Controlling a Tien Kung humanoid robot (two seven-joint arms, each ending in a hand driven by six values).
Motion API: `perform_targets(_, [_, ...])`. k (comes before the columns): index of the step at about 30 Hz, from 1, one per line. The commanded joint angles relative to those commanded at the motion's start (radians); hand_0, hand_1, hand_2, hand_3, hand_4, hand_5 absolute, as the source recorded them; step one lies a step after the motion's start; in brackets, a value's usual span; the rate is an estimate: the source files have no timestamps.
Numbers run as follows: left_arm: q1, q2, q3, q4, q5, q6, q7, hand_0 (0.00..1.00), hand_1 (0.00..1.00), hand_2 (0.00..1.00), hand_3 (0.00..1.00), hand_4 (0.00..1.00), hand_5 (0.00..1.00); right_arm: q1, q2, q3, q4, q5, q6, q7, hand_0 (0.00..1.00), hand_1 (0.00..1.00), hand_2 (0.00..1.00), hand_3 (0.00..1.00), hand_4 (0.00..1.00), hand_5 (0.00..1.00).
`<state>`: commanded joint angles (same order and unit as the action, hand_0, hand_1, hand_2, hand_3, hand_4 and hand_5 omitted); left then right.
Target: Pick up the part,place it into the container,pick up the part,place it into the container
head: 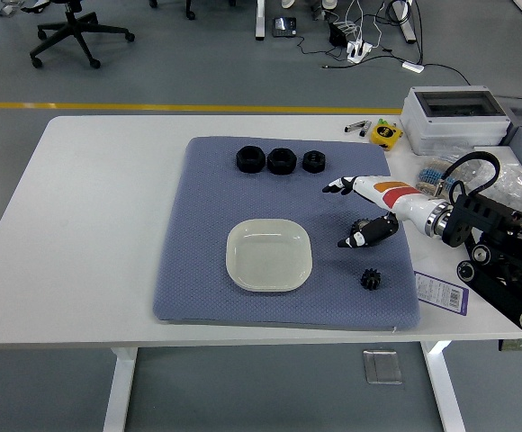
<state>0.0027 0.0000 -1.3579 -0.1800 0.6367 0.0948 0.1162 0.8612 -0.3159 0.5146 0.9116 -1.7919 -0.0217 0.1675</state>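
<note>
Three black ring-shaped parts [280, 161] lie in a row at the far edge of the blue mat [207, 225]. A small black gear-like part [373, 280] rests on the mat's near right corner. The cream square dish [268, 255] sits mid-mat with nothing in it. My right hand [355, 211] reaches in from the right, hovering above the mat between the dish and the gear part; its fingers are spread and hold a larger black gear. The small gear part lies just below and in front of the hand, apart from it. The left arm does not show.
At the table's right end stand a grey lidded box [454, 117], a yellow-black item [386, 133], cables and plastic bags [513, 184]. A printed label card [442, 291] lies beside the mat. The white table [81, 234] spreads to the left.
</note>
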Motion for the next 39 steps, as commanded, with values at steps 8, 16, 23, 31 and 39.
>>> perform_targets(8, [-0.004,0.000,0.005,0.000,0.001,0.002,0.001,0.897,0.878,0.904,0.677,0.629,0.791,0.037,0.031,-0.058,-0.080,-0.031,0.001,-0.001,0.749,0.738,0.775,0.817,0.940,0.136])
perform_targets(16, [-0.004,0.000,0.002,0.000,0.011,0.006,0.003,0.898,0.879,0.902,0.676,0.626,0.785,0.053,0.042,-0.083,-0.137,-0.065,0.003,0.002,0.736,0.724,0.763,0.801,0.904,0.108])
perform_targets(23, [-0.002,0.000,-0.003,0.000,0.026,0.009,0.006,0.898,0.879,0.902,0.676,0.625,0.784,0.060,0.050,-0.101,-0.180,-0.080,0.000,0.007,0.728,0.716,0.759,0.793,0.894,0.112])
perform_targets(31, [-0.003,0.000,-0.003,0.000,0.032,0.010,0.007,0.898,0.875,0.900,0.675,0.623,0.777,0.063,0.055,-0.109,-0.215,-0.083,-0.015,0.004,0.701,0.704,0.748,0.774,0.869,0.104])
perform_targets(39, [-0.009,0.000,0.003,0.000,0.025,0.011,0.006,0.898,0.875,0.900,0.675,0.623,0.774,0.069,0.058,-0.125,-0.239,-0.086,-0.018,0.001,0.662,0.680,0.726,0.679,0.837,0.090])
